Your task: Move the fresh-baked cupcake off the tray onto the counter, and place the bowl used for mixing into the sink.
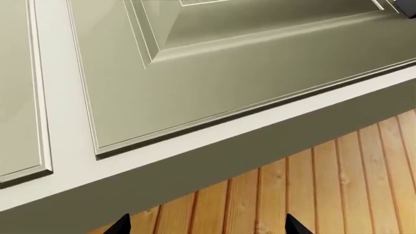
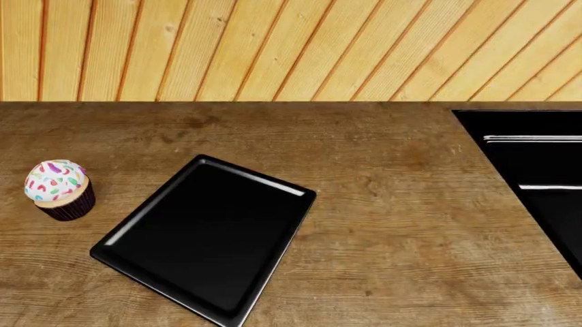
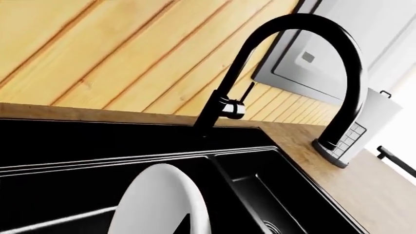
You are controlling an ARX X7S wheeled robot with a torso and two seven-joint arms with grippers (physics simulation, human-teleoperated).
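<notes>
The cupcake (image 2: pixel 59 189), white-frosted with sprinkles, stands on the brown counter (image 2: pixel 400 225) left of the black tray (image 2: pixel 204 238), which holds nothing. The sink (image 2: pixel 538 170) shows at the right edge of the head view. Neither gripper shows in that view. In the right wrist view the white bowl (image 3: pixel 156 204) is tilted on edge over a basin of the sink (image 3: pixel 78 141), close to the centre divider. My right gripper (image 3: pixel 194 227) is shut on its rim, with one dark fingertip (image 3: pixel 184 225) showing inside. My left gripper (image 1: pixel 208 227) is open with nothing between its black tips.
A curved black faucet (image 3: pixel 217 105) rises behind the sink. A white roll (image 3: pixel 383 112) stands on the counter past the faucet's base. The left wrist view faces a pale green cabinet door (image 1: pixel 215 73) and the wooden plank wall (image 1: pixel 338 185).
</notes>
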